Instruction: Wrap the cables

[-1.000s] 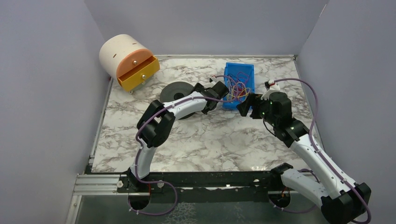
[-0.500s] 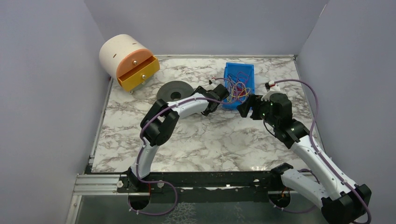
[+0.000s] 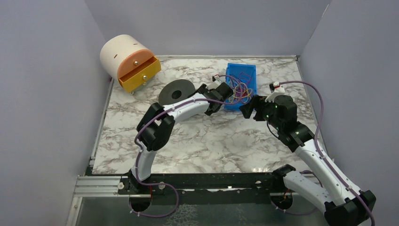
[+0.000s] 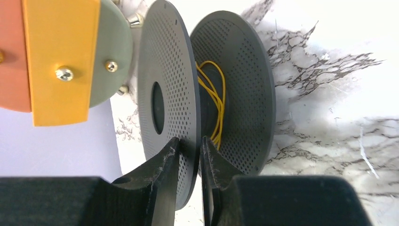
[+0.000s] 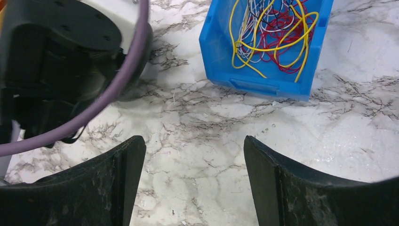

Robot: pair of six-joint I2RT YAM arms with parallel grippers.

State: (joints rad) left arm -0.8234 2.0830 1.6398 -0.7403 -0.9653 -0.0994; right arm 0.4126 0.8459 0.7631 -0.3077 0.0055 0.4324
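Cable (image 4: 214, 101) on spool (image 4: 244, 84), just beyond left fingers (image 4: 162, 179)

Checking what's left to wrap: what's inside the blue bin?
A loose tangle of thin cables, yellow, red and white, lies in the blue bin. The tangle covers much of the bin's floor, so anything beneath it cannot be seen.
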